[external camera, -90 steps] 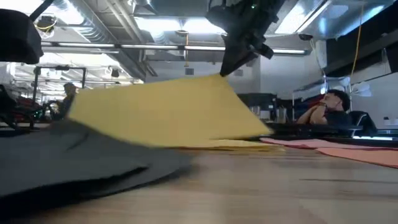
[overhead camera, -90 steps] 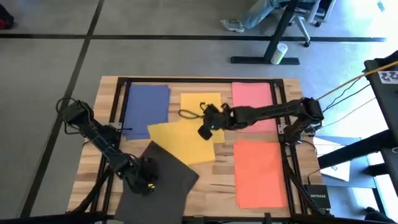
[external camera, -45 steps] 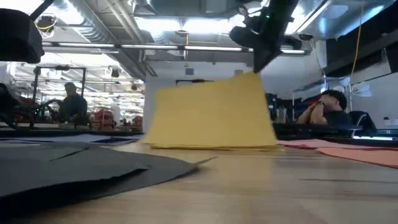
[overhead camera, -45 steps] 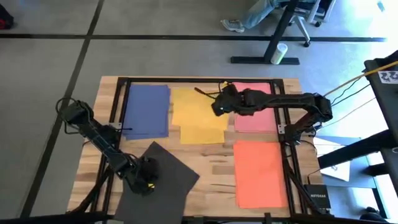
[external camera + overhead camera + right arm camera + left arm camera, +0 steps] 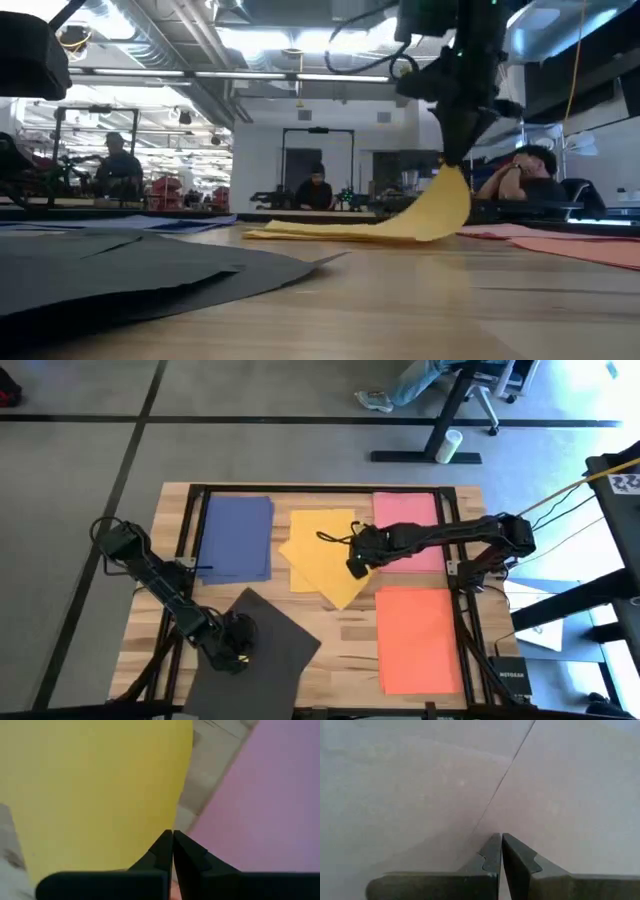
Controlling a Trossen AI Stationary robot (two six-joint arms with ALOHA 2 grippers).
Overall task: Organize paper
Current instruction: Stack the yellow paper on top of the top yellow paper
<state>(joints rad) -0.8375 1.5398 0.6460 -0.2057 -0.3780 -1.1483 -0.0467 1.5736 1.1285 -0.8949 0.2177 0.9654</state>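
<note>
Several sheets of paper lie flat on the wooden table: navy blue point(image 5: 238, 537) at far left, pink point(image 5: 408, 525) at far right, orange point(image 5: 418, 638) at near right, dark grey point(image 5: 262, 650) at near left. Two yellow sheets are in the middle. One point(image 5: 318, 520) lies square, and the other point(image 5: 325, 572) lies on it, turned askew. My right gripper point(image 5: 356, 567) is shut on the askew sheet's right side. My left gripper point(image 5: 232, 650) is shut and stands over the dark grey sheet. My left gripper has its shut fingertips point(image 5: 492, 851) down on the dark grey sheet point(image 5: 420, 795), coming from above. Whether any paper is caught between them I cannot tell. My right gripper pinches the askew yellow sheet's right edge point(image 5: 167, 822) between its two fingers, pointing down from above. That edge curls up off the table point(image 5: 448, 200), while the remainder of the sheet lies flat.
A black frame rail point(image 5: 190, 510) runs around the table's left, far and right sides. Bare wood point(image 5: 345, 650) shows between the dark grey and orange sheets. Beyond the table, people point(image 5: 317, 185) sit in the room.
My right gripper carried the yellow sheet from the table's middle toward the far edge, then came back toward the near edge and down. The sheet, which hung raised and overlapped the dark grey one, now lies askew on the other yellow sheet, with only its held edge up.
</note>
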